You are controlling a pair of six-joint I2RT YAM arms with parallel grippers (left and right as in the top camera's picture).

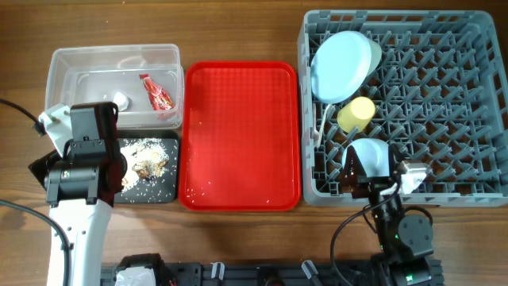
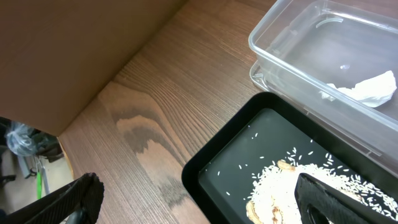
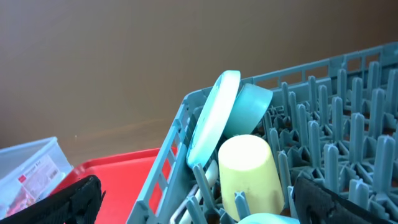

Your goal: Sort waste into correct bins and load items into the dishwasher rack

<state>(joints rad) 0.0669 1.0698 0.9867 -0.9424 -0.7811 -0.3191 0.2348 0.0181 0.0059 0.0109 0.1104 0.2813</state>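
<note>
So, the red-and-white wrapper [image 1: 156,91] and the crumpled tissue [image 1: 121,99] are both lying inside the clear tub [image 1: 71,59], which is sitting at roughly 10 o'clock on the table [image 1: 238,32] in the overhead view. Right beside it, at 8 o'clock, the black tray [image 1: 159,193] is holding the brownish food scraps [image 1: 147,165], with white crumbs scattered around them.

Over at 3 o'clock, the grey dishwasher rack [image 1: 452,95] is carrying the dishes along its left side. The light blue plate [image 1: 337,67] is standing on edge, the blue-green bowl [image 3: 254,102] is leaning just behind it, and the yellow cup [image 1: 356,114] is standing upside down beside them. A bit of white cutlery [image 1: 321,131] is poking along the rack wall; fork or spoon, can't tell.

The red tray [image 1: 238,119] is sitting dead centre between the bins and the rack.

The left gripper [image 2: 196,193] is hovering over the black tray with its fingers spread wide, gripping nothing. The right gripper [image 3: 196,193] is hanging at the rack's 7 o'clock corner, fingers also wide and empty.
</note>
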